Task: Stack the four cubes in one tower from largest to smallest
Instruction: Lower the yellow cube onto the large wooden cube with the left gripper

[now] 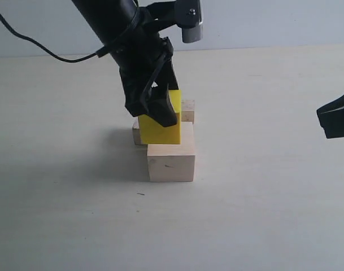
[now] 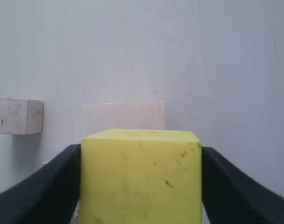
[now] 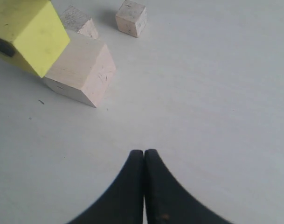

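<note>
1. Left fingers (image 2: 53,186): spread wide and clamped on two opposite faces of the bright yellow cube (image 1: 159,129), one black finger pressed flat against each side.
2. Bright yellow cube: held upright over the top of the large pale wood cube (image 1: 172,161), offset toward the left so that its left edge overhangs. Whether its underside rests on the pale cube or hangs just clear of it cannot be told.
3. Large pale wood cube: stands on the counter (image 1: 273,214) near the middle of the scene, with one face square to the exterior view.
4. Left small wood cube (image 1: 135,135): on the counter just beside the far left corner of the large cube, mostly hidden behind the yellow cube.
5. Far small wood cube (image 1: 188,111): on the counter just beyond the large cube, partly hidden by the yellow cube. Which of the two small cubes is the smaller cannot be told.
6. Left arm (image 1: 112,22): black, reaching down from the top of the scene. A grey wrist camera (image 1: 191,25) sits on its right side and a black cable (image 1: 42,48) trails away to the left.
7. Right fingers (image 3: 128,191): pressed together, tip to tip, holding nothing. They hang over bare counter at the right edge of the scene, well apart from all four cubes.
</note>
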Robot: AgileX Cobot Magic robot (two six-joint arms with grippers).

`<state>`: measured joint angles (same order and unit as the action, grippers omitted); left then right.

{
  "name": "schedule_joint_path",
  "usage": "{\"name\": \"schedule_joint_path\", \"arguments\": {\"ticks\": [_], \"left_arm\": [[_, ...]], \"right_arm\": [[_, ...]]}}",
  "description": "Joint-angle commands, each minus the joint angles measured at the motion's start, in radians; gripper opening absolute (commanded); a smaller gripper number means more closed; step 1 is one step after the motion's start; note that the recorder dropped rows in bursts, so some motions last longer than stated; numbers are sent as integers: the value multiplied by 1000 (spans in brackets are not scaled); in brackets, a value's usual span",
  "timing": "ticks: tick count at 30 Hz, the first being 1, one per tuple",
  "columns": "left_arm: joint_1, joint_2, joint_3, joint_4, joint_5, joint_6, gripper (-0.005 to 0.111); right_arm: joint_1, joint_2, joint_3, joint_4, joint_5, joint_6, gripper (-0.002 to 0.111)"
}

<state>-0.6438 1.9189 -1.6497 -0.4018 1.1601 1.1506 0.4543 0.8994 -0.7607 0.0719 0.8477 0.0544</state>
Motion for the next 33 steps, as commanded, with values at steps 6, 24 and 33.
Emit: {"name": "schedule_joint_path", "arguments": {"ticks": [6, 24, 33], "left_arm": [[-4, 59, -49, -27, -74, 25, 0], [-5, 114, -72, 22, -56, -12, 0], [-5, 116, -72, 17, -59, -12, 0]], "right_arm": [[-1, -4, 6, 4, -15, -9, 0], [-1, -4, 27, 4, -40, -9, 0], [-1, -4, 72, 4, -77, -9, 0]]}}
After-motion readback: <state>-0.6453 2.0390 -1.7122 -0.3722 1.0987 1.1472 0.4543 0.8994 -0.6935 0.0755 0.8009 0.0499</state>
